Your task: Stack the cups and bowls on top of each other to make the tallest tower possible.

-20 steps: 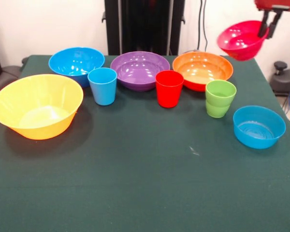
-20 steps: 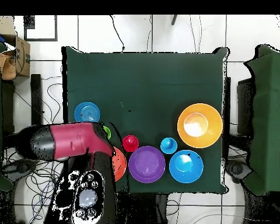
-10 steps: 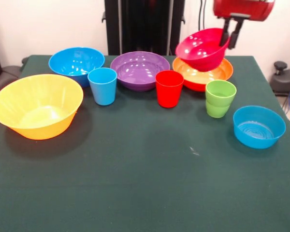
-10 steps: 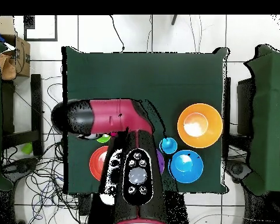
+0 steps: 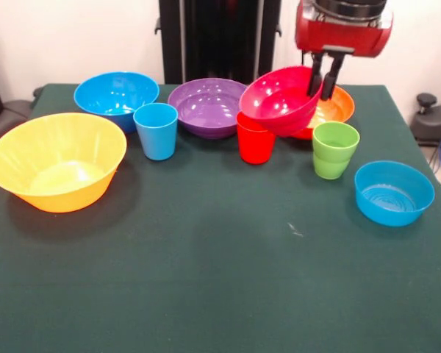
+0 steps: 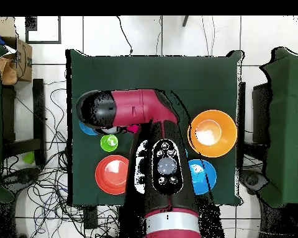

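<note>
Bowls and cups are all apart on the table [image 5: 206,294], so you have no tower yet; take the red cup [image 5: 256,140] as your landmark. Largest is the yellow-orange bowl [image 5: 56,162], far to its left and nearer the camera. Behind that sits the large blue bowl [image 5: 116,95]. The purple bowl [image 5: 206,105] stands just behind and left of the red cup, and the red-orange bowl [image 5: 329,109] behind and to its right. The magenta bowl [image 5: 278,101] hangs tilted in the air, higher than the red cup and nearer the camera, with the gripper [image 5: 323,73] clamped on its right rim, one finger inside and one outside. The small blue bowl [image 5: 394,193] rests well to the right of the red cup, nearer the camera. The lime green cup [image 5: 335,150] stands just to its right, and the light blue cup [image 5: 156,130] to its left.

You are in the carry step, bowl in hand and not yet placed. My guess is that you next need a wide base under it, lowering it level before letting go.

Overhead, the arm [image 6: 142,118] hides the red cup, the purple bowl and most of the magenta one. The front view cuts the arm off at the top edge.
</note>
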`<control>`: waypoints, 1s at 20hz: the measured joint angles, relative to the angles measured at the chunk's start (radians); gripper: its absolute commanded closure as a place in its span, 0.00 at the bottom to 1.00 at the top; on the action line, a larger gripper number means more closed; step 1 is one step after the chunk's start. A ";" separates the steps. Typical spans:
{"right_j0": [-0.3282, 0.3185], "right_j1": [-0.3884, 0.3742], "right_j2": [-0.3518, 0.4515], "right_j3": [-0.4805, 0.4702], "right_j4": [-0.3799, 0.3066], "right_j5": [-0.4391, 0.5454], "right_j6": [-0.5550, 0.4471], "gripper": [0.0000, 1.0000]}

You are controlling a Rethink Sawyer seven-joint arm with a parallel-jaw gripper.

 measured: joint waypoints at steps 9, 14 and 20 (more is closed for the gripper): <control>-0.061 0.029 0.071 -0.021 -0.084 0.000 -0.047 1.00; -0.100 0.013 0.105 0.016 -0.129 -0.008 -0.058 1.00; -0.157 0.007 0.140 0.098 -0.214 -0.078 -0.062 1.00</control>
